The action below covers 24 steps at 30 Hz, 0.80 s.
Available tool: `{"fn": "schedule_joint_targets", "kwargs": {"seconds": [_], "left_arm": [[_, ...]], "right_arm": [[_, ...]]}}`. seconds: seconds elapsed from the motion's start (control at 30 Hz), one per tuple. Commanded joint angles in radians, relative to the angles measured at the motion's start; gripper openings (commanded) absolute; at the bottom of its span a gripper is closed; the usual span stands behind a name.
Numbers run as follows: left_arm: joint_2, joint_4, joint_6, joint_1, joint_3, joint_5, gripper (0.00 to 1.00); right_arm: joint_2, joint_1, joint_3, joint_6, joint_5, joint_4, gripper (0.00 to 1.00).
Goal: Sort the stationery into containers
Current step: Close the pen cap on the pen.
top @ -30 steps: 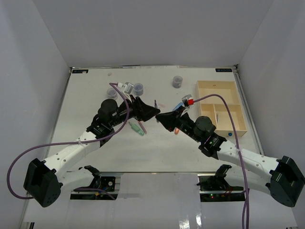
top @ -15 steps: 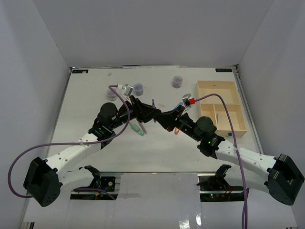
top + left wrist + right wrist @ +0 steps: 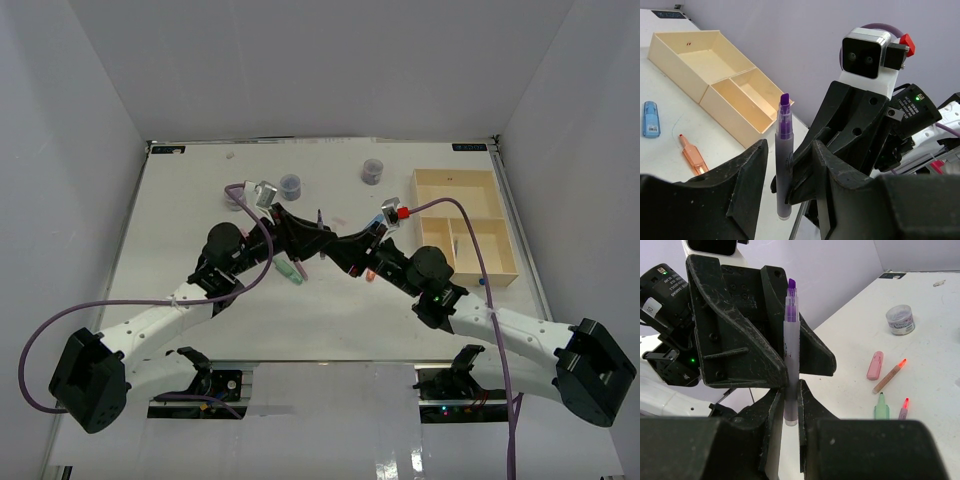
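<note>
The purple highlighter [image 3: 783,165] is standing upright in the air between the two grippers, its chisel tip pointing up. The right gripper [image 3: 790,401] is pinching the lower barrel, its fingers pressing in from both sides. The left gripper [image 3: 787,150] is facing it from the opposite side with its fingers spread and flanking the same barrel. A sliver of room is showing beside the barrel; whether either pad is touching it I cannot tell.

Both arms are reaching forward and inward from their bases, forearms slanting toward mid-table. The grippers are meeting tip to tip, and each wrist camera is looking straight at the other.

A green marker [image 3: 290,270] is lying on the table [image 3: 180,250] just beneath the left gripper's near side. An orange pen [image 3: 371,272] is lying close under the right gripper. The tray [image 3: 677,70] is sitting behind the right gripper, toward that arm's outer side and well apart from the fingers, with a blue piece [image 3: 650,119] lying near its near corner. Beyond both grippers, toward the far edge, a grey-blue pot [image 3: 291,184] and a second pot [image 3: 373,172] are standing apart from each other. Bare tabletop is spreading out on the left gripper's outer side, and the enclosure walls are standing well back from both arms.
</note>
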Motion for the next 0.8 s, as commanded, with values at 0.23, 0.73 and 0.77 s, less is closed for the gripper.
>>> {"fn": "schedule_joint_targets", "kwargs": {"seconds": [0.23, 0.73, 0.77], "left_arm": [[-0.005, 0.095, -0.030, -0.006, -0.029, 0.062, 0.41], [-0.025, 0.121, -0.009, -0.006, -0.049, 0.091, 0.05], [-0.028, 0.104, 0.009, -0.006, -0.047, 0.089, 0.03]], "right_arm": [[0.021, 0.003, 0.007, 0.021, -0.004, 0.148, 0.08], [-0.004, 0.003, -0.001, 0.002, -0.004, 0.123, 0.20], [-0.010, 0.003, -0.001, -0.010, 0.000, 0.109, 0.26]]}}
